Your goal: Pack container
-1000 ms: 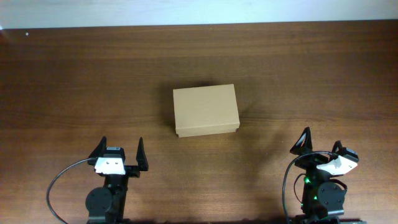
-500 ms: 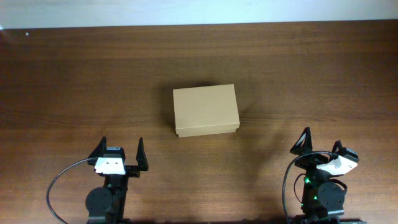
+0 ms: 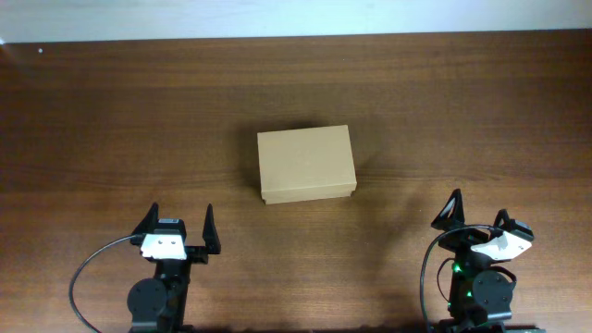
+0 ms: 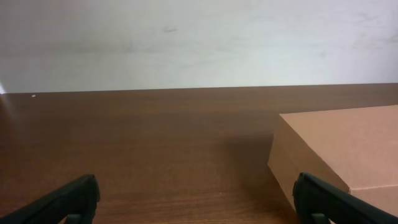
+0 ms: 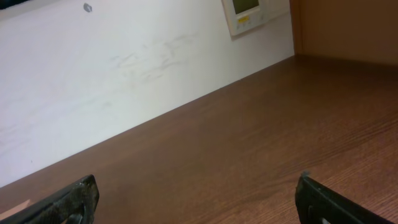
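Note:
The container (image 3: 306, 164), a small tan cardboard box with its lid down, sits at the middle of the wooden table. It also shows at the right of the left wrist view (image 4: 339, 152). My left gripper (image 3: 178, 227) is open and empty near the front edge, left of and nearer than the box. In its wrist view the fingertips (image 4: 199, 196) are spread wide. My right gripper (image 3: 475, 215) is open and empty at the front right, away from the box. Its wrist view (image 5: 199, 199) shows only bare table between the fingers.
The brown wooden table (image 3: 111, 120) runs back to a white wall (image 4: 186, 43). A white wall panel with a small screen (image 5: 249, 15) hangs on the wall in the right wrist view. Black cables loop beside each arm base.

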